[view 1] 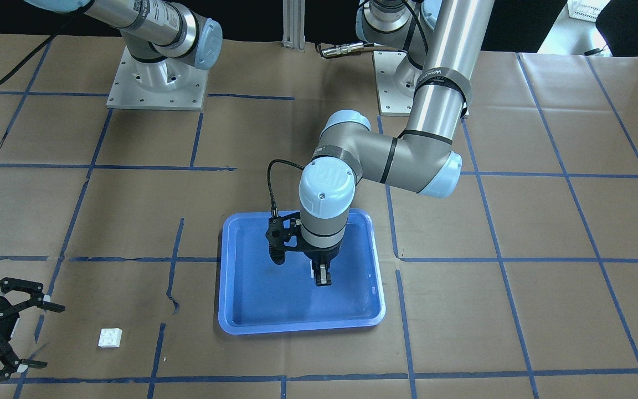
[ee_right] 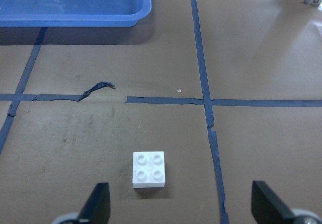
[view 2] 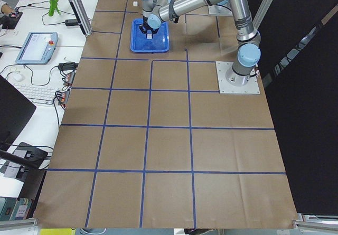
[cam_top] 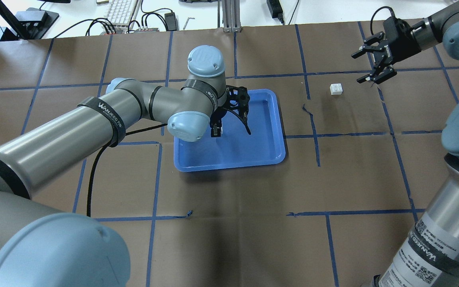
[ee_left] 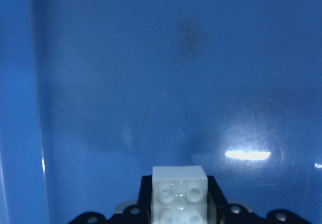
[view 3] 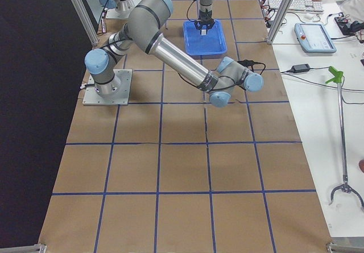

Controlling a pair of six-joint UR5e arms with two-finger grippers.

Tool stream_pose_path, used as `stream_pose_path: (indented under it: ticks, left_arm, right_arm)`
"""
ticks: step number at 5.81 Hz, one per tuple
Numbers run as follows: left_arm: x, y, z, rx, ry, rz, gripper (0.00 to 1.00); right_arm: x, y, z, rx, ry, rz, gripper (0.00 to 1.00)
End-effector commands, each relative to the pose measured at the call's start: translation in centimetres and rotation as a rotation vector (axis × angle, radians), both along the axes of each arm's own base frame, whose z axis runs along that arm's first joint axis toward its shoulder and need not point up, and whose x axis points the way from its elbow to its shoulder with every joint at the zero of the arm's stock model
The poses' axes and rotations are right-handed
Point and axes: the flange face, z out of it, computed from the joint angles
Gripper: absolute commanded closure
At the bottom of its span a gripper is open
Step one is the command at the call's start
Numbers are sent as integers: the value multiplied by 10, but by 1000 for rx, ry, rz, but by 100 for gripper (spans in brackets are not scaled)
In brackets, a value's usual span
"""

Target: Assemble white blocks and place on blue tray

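Observation:
My left gripper (view 1: 323,280) is shut on one white block (ee_left: 179,194), studs showing, and hangs low over the inside of the blue tray (view 1: 274,302); it also shows in the overhead view (cam_top: 216,132). I cannot tell whether the block touches the tray floor (ee_left: 151,83). The second white block (cam_top: 336,89) lies studs up on the brown paper, right of the tray (cam_top: 253,153) in the overhead view. My right gripper (cam_top: 356,68) is open and empty beside it; the block (ee_right: 149,169) lies just ahead of its spread fingers (ee_right: 98,206).
Brown paper with blue tape grid lines covers the table. A torn, lifted bit of tape (ee_right: 95,89) lies between the tray (ee_right: 75,10) and the loose block (view 1: 110,337). The arm bases (view 1: 155,83) stand at the robot's side of the table.

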Motion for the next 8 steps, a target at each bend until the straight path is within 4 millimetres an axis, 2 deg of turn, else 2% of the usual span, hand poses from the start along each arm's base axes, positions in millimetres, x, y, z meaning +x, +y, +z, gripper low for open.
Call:
stream_pose_path:
  ticks: [1,2,3,4,5,7,8]
  left_arm:
    - [-4,4,-4,17,23,-10,80]
    - [-4,4,-5,18,22,-7,48]
    - [-4,4,-13,30,18,-4,1]
    - [-5,1,-4,20,13,-1,0]
    - [-5,-2,23,-22,22,-1,0]
    - [11,16,126,9,3,34,0]
    - [50,23,186,34,-12,173,0]
  right_arm:
    - [7,12,-51,3,-16,5,1]
    - [15,19,-61,0,-13,7,1]
    - [20,18,-62,3,-11,12,1]
    - [23,17,-61,-1,-11,16,4]
    - [29,16,-60,-3,-9,24,20]
    - [30,14,-55,-18,3,32,56]
    - [29,13,-52,-32,11,33,68]
